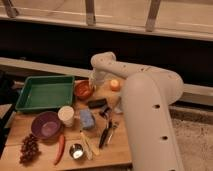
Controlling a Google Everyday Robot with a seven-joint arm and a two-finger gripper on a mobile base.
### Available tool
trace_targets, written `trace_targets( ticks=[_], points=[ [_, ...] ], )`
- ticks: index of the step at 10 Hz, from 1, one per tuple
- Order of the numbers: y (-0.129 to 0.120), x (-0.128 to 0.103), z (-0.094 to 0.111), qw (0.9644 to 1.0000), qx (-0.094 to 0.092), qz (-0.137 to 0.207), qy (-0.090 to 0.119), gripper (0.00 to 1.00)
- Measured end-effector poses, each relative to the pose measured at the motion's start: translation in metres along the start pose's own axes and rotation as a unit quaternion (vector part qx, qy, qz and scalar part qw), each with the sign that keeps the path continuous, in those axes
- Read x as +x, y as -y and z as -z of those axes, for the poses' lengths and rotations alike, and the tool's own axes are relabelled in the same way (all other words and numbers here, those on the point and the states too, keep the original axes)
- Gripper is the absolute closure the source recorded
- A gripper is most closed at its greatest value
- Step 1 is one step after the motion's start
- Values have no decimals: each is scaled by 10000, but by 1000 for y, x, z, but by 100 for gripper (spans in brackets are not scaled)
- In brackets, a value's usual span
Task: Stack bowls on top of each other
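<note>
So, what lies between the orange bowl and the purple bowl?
In the camera view, the white cup stands between the orange bowl and the purple bowl. The claw is close beside the orange bowl.

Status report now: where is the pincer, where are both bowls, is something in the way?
Pincer low at right side of orange bowl, beside green tray. Purple bowl apart, front left. White cup stands between the bowls.
</note>
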Motion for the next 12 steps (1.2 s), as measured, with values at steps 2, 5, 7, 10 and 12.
trace_targets(
  ticks=[2,5,7,10,12],
  points=[
    [-15,-2,38,9994,-229,222,165,100],
    [-29,-2,95,9964,-433,621,388,100],
    [-52,20,128,9900,-526,1247,392,100],
    [-71,74,146,9761,-584,2087,132,100],
    [-87,120,150,9614,-625,2675,-158,100]
  ],
)
